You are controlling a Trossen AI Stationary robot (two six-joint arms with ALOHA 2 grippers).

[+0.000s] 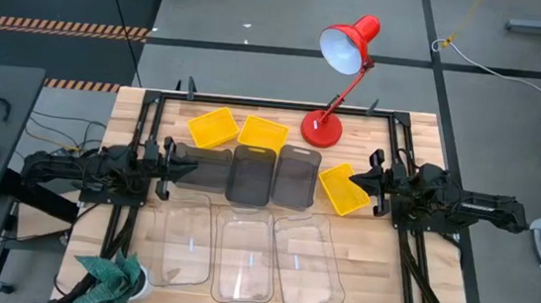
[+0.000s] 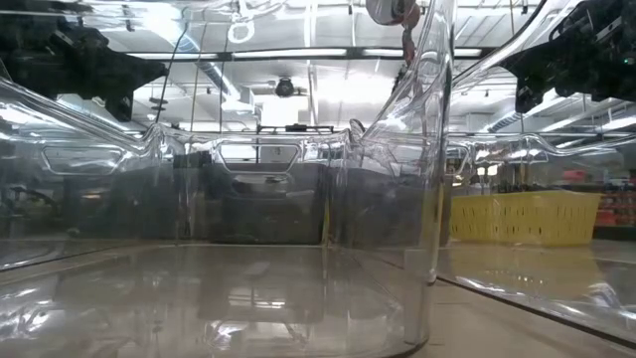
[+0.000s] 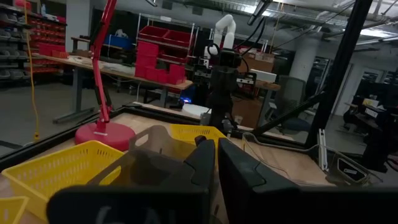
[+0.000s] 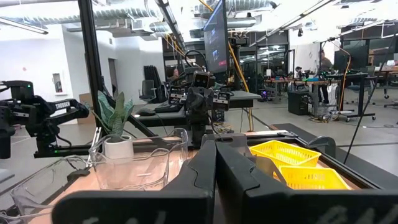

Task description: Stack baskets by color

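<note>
No stacking is seen as finished. In the high view nine baskets are spread over the bench (image 1: pixel 421 136), mostly singly.

Yellow baskets: two lie near the far edge, one (image 1: pixel 212 127) just beside the other (image 1: pixel 263 133); the third (image 1: pixel 342 189) sits tilted toward the right edge, at the tips of the right hand (image 1: pixel 375 184). All are small, squarish, lattice-walled.

Smoky-grey baskets: three are laid in a row across the middle, (image 1: pixel 201 165), (image 1: pixel 251 175) and (image 1: pixel 296 172). The leftmost one is below the left hand (image 1: pixel 178 162). They are translucent, rectangular, with rounded corners.

Clear baskets: three are lined along the near edge, (image 1: pixel 179 247), (image 1: pixel 245 259) and (image 1: pixel 308 260), larger and nearly invisible against the wood. Overlap between neighbours cannot be ruled out from above.

Left hand: fingers are pressed nearly together, holding nothing, in the air above the baskets. Right hand: fingers are seen pressed together in its wrist view, the third yellow basket lying just beyond them; no hold on it is shown.

Judged remaining: all three colour stacks. No grey pickup is under way. The red desk lamp (image 1: pixel 345 49) stands at the far edge, outside the task.
</note>
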